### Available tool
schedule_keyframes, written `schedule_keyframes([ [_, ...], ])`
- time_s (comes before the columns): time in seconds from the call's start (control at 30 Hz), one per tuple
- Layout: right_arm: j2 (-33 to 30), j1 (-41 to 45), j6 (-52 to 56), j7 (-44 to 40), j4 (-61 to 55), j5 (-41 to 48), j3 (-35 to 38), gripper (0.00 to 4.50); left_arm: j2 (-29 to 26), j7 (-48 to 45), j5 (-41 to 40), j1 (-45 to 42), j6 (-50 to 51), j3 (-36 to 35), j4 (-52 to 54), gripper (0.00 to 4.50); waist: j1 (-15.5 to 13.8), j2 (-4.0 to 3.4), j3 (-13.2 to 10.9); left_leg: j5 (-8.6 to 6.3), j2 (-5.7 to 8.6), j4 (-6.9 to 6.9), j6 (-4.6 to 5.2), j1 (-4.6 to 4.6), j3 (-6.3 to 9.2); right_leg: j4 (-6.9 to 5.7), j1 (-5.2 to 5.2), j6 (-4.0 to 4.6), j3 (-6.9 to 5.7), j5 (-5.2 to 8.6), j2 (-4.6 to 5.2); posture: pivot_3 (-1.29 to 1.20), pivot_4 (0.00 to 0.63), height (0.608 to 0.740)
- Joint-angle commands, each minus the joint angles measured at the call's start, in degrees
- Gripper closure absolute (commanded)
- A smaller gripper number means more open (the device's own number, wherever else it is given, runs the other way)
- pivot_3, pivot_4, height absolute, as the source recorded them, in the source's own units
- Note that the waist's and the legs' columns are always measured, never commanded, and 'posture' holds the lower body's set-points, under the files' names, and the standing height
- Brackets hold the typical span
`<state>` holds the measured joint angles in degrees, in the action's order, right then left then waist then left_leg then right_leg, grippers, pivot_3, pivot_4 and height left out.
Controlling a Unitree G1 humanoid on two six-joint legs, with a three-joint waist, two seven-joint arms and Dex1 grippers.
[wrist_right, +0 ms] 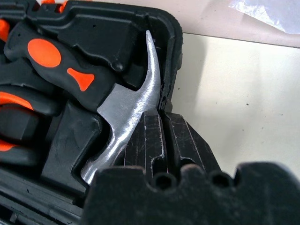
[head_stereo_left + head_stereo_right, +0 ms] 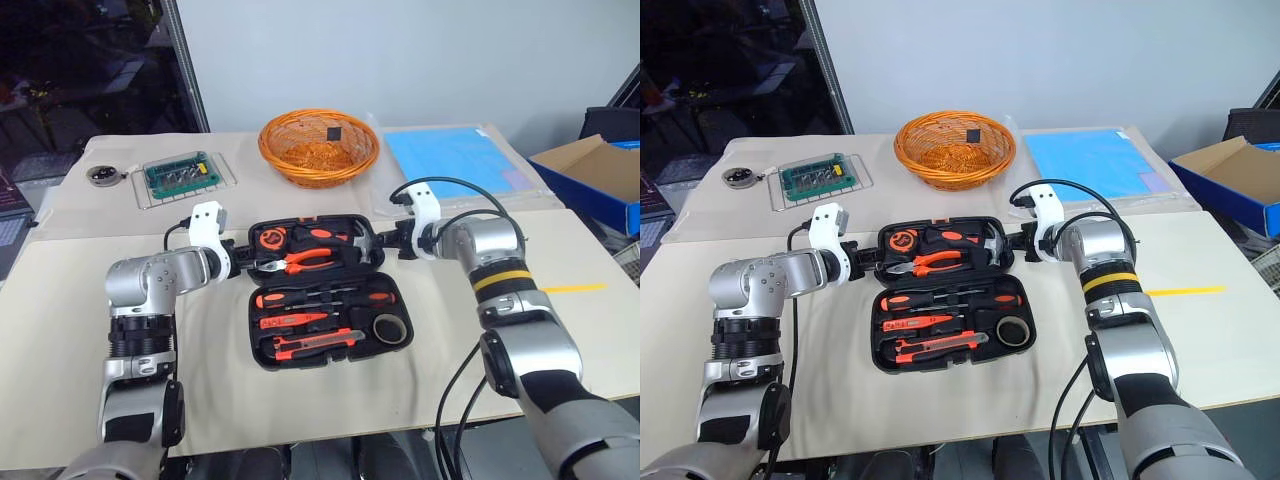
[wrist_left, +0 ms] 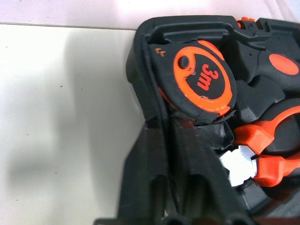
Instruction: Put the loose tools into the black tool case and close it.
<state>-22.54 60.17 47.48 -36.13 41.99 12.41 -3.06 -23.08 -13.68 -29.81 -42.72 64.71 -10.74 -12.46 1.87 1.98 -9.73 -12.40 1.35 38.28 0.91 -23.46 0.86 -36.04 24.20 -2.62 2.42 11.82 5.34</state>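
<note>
The black tool case (image 2: 252, 335) lies open on the table, with its far half (image 2: 985, 222) toward the basket. The tools lie in its moulded slots: a tape measure (image 3: 201, 79), orange-handled pliers (image 2: 305, 260), a hammer (image 1: 129, 105), screwdrivers (image 2: 320, 297), a utility knife (image 2: 315, 343) and a tape roll (image 2: 390, 328). My left gripper (image 2: 247, 256) is shut on the left side wall of the far half, beside the tape measure. On the far half's right side wall, next to the hammer head, my right gripper (image 2: 383, 243) is shut too.
An orange wicker basket (image 2: 318, 147) stands just behind the case. A clear tray with a green board (image 2: 180, 175) and a small round object (image 2: 102, 175) sit back left. Back right lie a blue sheet (image 2: 455, 160) and a blue-sided cardboard box (image 2: 600, 175).
</note>
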Motion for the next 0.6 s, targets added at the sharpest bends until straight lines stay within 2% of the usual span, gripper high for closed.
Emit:
schedule_keyframes([
  [0.03,-0.25,2.00,-9.27,0.26,-2.19,0.27,3.59,4.50,-0.36,-7.67,3.95,-6.53,-11.06,5.13,-4.85,4.49,-0.02,0.00,-0.01,0.03,0.03,0.00,-0.04,-0.02,0.00,0.00,0.03,0.01,0.00,-0.03,0.00,0.00,0.150,0.740],
  [0.07,-0.35,1.83,-11.66,0.36,-3.14,0.03,3.94,4.50,-0.36,-9.58,4.80,-7.65,-13.59,5.93,-6.03,4.49,0.02,0.00,-0.02,0.06,0.05,0.00,-0.08,-0.10,0.00,0.01,0.09,0.01,0.00,-0.06,0.00,0.00,0.150,0.740],
  [0.13,0.74,1.03,-13.54,0.58,-5.69,4.52,9.38,4.50,-0.31,-13.20,6.28,-9.06,-18.42,7.05,-8.58,4.49,0.20,0.00,-0.02,0.08,0.06,-0.01,-0.11,-0.30,0.01,0.04,0.27,0.00,0.00,-0.07,-0.02,0.00,0.150,0.740],
  [0.17,0.67,-1.49,-15.28,0.22,-9.90,5.32,10.40,4.50,0.00,-16.92,6.92,-8.34,-24.37,7.72,-8.47,4.49,0.24,0.00,-0.03,0.07,0.03,-0.02,-0.11,-0.37,0.01,0.02,0.33,0.00,0.00,-0.07,-0.01,0.00,0.150,0.740],
  [0.23,-0.54,-5.70,-16.28,-0.67,-16.89,3.42,8.58,4.50,-0.18,-20.12,10.13,-7.05,-32.15,10.38,-7.99,4.49,0.28,0.00,-0.03,0.07,-0.01,-0.25,-0.11,-0.60,0.01,-0.01,0.53,-0.01,-0.01,-0.11,0.00,0.00,0.150,0.740],
  [0.4,0.19,-24.12,-18.26,0.19,-45.75,7.15,10.28,4.50,-1.62,-30.00,15.25,-0.47,-55.12,13.72,-2.92,4.49,0.34,-0.02,-0.01,0.34,-0.03,-0.31,-0.57,-1.76,-0.14,-0.21,1.96,-0.02,-0.02,-0.13,0.12,0.00,0.150,0.740],
  [0.5,-1.25,-34.55,-17.89,0.93,-58.70,6.02,9.40,4.50,-3.30,-33.62,15.03,4.62,-59.54,13.14,1.58,4.49,0.44,-0.02,-0.01,0.26,-0.05,-0.34,-0.47,-2.03,-0.33,-0.17,2.26,-0.02,-0.09,-0.13,0.17,0.00,0.150,0.740],
  [0.6,-5.77,-47.80,-23.83,-1.70,-69.90,2.65,8.97,4.50,-8.27,-38.85,12.80,12.00,-59.29,11.05,6.58,4.49,0.23,-0.03,0.00,0.05,-0.03,-0.26,-0.11,-1.95,-0.55,-0.07,2.16,-0.03,-0.08,-0.12,0.27,0.00,0.150,0.740],
])
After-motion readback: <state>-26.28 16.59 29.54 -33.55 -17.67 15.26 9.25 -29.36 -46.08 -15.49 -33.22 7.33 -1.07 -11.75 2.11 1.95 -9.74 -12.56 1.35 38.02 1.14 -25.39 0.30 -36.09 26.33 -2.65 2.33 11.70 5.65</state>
